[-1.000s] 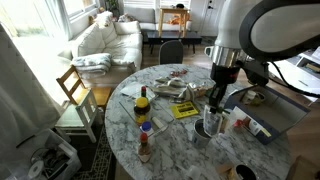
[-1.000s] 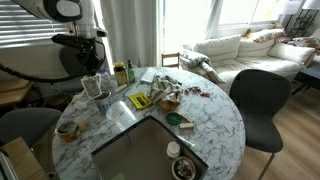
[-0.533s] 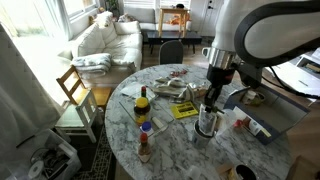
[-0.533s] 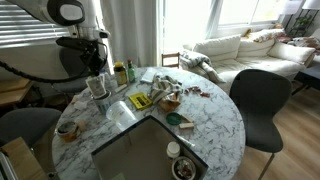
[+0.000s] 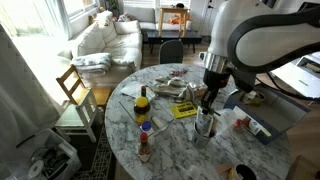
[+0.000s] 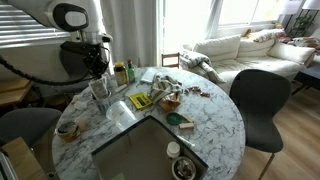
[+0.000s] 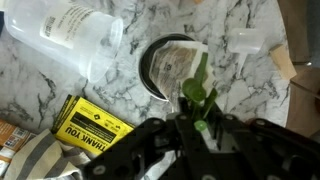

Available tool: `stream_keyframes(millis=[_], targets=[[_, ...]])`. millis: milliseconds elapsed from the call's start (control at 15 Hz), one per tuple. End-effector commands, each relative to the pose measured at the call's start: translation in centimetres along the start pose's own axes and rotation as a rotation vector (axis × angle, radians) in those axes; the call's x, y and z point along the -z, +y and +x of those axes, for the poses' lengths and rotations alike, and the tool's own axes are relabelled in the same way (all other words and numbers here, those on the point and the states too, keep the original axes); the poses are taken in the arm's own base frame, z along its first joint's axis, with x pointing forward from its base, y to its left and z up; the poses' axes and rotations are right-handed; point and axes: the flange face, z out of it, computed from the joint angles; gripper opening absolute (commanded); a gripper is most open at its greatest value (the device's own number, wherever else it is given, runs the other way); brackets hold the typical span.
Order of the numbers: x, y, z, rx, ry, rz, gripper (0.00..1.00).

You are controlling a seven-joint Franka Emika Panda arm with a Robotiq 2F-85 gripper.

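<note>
from my seat at the controls, the gripper (image 7: pixel 200 126) hangs just above a grey cup with a dark inside (image 7: pixel 168 64) on the round white marble table (image 5: pixel 170 148), and its jaws are pinched closed on the stem of a small green leafy sprig (image 7: pixel 195 92); in the wrist view the leaves reach out past the fingertips and lie over the near edge of the cup's mouth, though i cannot tell whether they touch the rim. in both exterior views the gripper (image 5: pixel 207 103) (image 6: pixel 97 80) points straight down over that cup (image 5: pixel 205 126) (image 6: pixel 100 96), which stands upright near the table's edge. a clear plastic bottle with a printed label (image 7: pixel 75 35) lies on its side just beside the cup, and a flat yellow packet with black lettering (image 7: pixel 95 125) (image 5: pixel 184 110) lies on the marble near it. further across the table i see a dark sauce bottle with a yellow cap (image 5: pixel 143 105) standing upright, with a smaller red-capped bottle (image 5: pixel 145 146) near it, both well apart from the gripper
</note>
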Motion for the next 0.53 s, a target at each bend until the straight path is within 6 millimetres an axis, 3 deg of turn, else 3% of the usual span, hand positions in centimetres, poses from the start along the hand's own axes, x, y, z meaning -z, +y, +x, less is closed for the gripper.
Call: stream_keyframes(millis=[0,467], targets=[[-1.0,0.3,-0.3,-0.022,0.012,-0.008,0.05],[-5.1,0.4,-0.3,-0.060,0.009,-0.015,0.05]])
